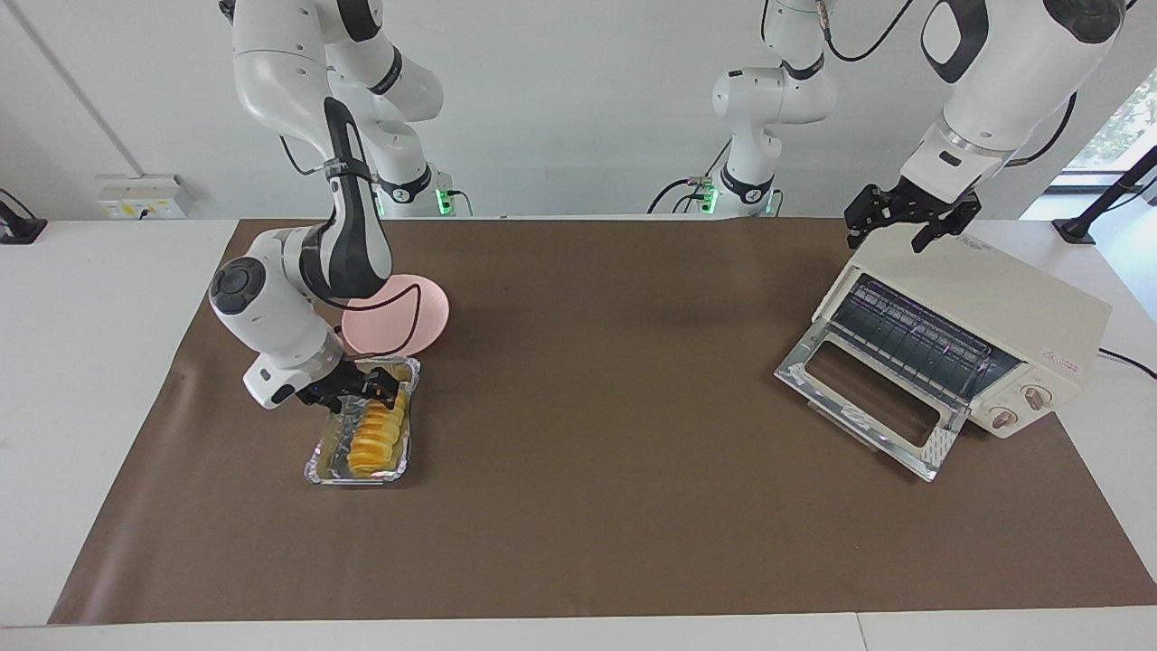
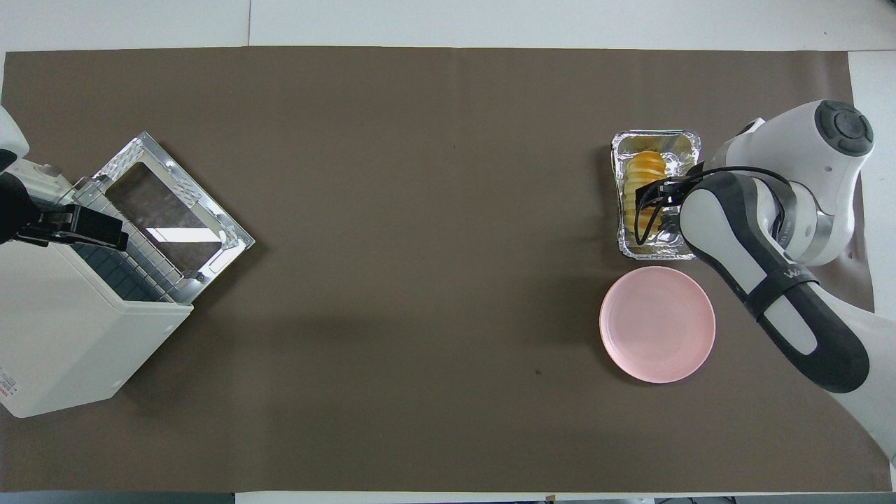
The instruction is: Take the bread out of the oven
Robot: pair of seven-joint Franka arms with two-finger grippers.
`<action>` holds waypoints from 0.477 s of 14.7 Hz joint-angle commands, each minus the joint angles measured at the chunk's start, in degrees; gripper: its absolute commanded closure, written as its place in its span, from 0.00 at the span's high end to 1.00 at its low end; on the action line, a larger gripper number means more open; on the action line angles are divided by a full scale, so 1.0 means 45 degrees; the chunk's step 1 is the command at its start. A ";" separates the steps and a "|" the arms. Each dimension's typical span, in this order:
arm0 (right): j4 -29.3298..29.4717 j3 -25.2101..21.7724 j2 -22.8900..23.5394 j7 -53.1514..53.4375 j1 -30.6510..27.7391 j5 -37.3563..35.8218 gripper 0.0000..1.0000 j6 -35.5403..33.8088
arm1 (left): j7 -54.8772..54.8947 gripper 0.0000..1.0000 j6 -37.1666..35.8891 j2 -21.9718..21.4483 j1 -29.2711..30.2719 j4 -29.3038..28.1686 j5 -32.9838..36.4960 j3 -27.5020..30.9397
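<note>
The bread [image 1: 375,443] lies in a crinkled foil tray [image 1: 318,470] on the brown mat near the right arm's end of the table; it also shows in the overhead view [image 2: 645,168]. My right gripper [image 1: 375,389] is low over the end of the tray nearer the robots, at the bread's end, and shows in the overhead view [image 2: 661,206]. The cream-white oven [image 1: 1012,298] stands at the left arm's end with its glass door [image 1: 868,398] dropped open; the rack shows no bread. My left gripper [image 1: 904,226] hangs open and empty just above the oven's top.
A pink round plate [image 1: 407,321] sits beside the foil tray, nearer the robots, and shows in the overhead view [image 2: 658,325]. The right arm's elbow hangs clear of the plate. The oven's open door juts out onto the mat.
</note>
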 commanded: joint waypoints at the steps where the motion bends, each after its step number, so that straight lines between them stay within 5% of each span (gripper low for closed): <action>1: -0.0433 0.0080 -0.0367 0.0373 -0.0055 -0.0157 0.89 0.0234 | 0.0089 1.00 0.0113 -0.0201 0.0092 -0.0127 0.0019 -0.0038; 7: -0.0453 0.0080 -0.0308 0.0452 0.0238 -0.0157 0.88 0.0468 | 0.0089 1.00 0.0113 -0.0201 0.0092 -0.0127 0.0019 -0.0038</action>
